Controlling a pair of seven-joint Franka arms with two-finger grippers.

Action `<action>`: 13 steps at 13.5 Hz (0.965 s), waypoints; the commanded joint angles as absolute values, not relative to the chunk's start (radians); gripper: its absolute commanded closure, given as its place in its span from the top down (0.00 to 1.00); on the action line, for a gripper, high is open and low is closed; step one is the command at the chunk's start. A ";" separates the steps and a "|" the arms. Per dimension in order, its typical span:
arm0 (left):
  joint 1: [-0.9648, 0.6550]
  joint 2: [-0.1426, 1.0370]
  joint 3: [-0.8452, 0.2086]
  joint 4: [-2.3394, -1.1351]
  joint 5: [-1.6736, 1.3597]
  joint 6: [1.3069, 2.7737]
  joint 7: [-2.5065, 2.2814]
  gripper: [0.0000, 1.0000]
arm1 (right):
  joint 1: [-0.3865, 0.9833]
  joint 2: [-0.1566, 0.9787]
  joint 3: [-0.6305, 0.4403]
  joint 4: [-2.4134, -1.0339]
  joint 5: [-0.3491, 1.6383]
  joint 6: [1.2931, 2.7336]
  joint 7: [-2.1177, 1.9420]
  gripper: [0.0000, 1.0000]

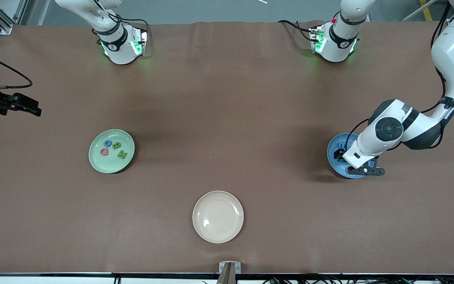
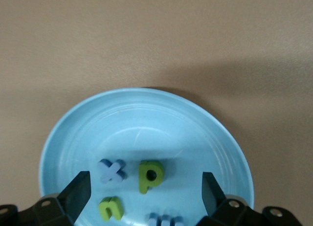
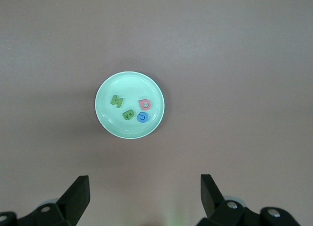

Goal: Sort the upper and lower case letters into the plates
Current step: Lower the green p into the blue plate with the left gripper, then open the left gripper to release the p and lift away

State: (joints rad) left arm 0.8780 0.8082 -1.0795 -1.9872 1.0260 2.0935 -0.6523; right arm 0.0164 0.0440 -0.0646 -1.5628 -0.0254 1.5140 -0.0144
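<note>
Green plate (image 1: 111, 151) sits toward the right arm's end of the table and holds 4 capital letters: blue C (image 1: 108, 143), green B (image 1: 116, 145), pink Q (image 1: 104, 151), green N (image 1: 122, 154).

Blue plate (image 1: 335, 152) sits toward the left arm's end. In the front view the left arm covers most of it. The left wrist view shows its contents: blue x (image 2: 112, 170), green p (image 2: 151, 175), green n (image 2: 111, 208), and a blue letter (image 2: 165, 220) cut off at the frame edge.

Left gripper (image 2: 146, 192) hangs low over the blue plate, fingers wide apart, holding nothing.

Right gripper (image 3: 145, 194) waits high over the table, fingers wide apart, empty; its wrist view looks down on the green plate.

Cream plate (image 1: 218, 216) lies nearest the front camera, between the 2 others.
</note>
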 commanded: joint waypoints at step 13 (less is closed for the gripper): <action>0.674 0.538 -0.888 -1.818 0.486 1.994 -0.306 1.00 | 0.020 -0.090 -0.069 -1.626 -0.006 1.511 -0.028 1.00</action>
State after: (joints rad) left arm 0.8068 0.6857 -1.0406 -1.8417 0.6528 2.0162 -0.4258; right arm 0.0157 -0.0533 -0.0755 -1.5807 0.0075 1.5012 -0.0186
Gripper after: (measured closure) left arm 0.000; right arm 0.000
